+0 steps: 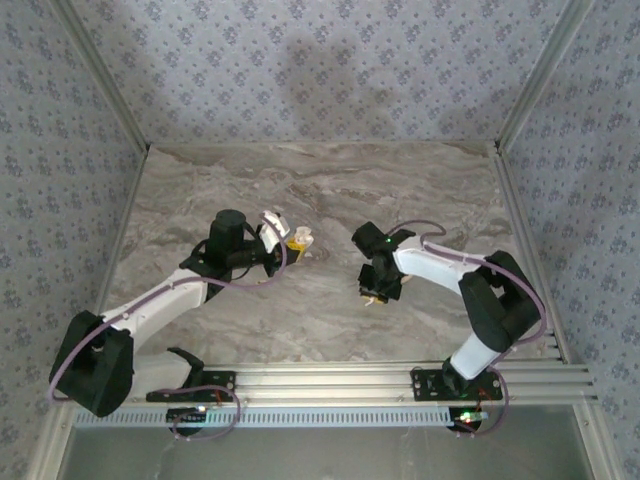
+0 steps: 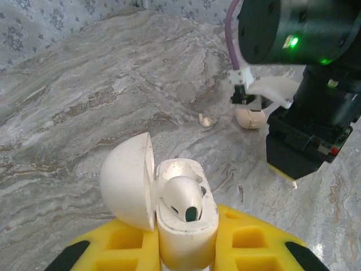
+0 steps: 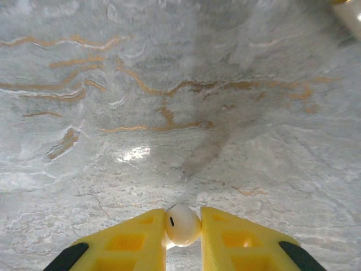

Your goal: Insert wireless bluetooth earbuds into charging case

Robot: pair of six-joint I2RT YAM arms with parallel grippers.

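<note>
My left gripper (image 2: 188,240) is shut on the charging case (image 2: 186,231), a cream rounded case held upright between the yellow fingers. Its lid (image 2: 127,180) stands open to the left. One white earbud (image 2: 183,199) sits in the case's near socket, and the far socket (image 2: 180,168) looks hollow. My right gripper (image 3: 183,232) is shut on the other earbud (image 3: 183,224), pinched between its yellow fingertips just above the marble. From above, the left gripper (image 1: 297,243) with the case and the right gripper (image 1: 376,296) are a short gap apart at mid-table.
The right arm's black wrist (image 2: 293,34) looms close on the right of the left wrist view. A tiny peach chip (image 2: 206,119) and a peach rounded piece (image 2: 251,117) lie on the marble table (image 1: 330,180) beyond the case. Metal rails edge the table.
</note>
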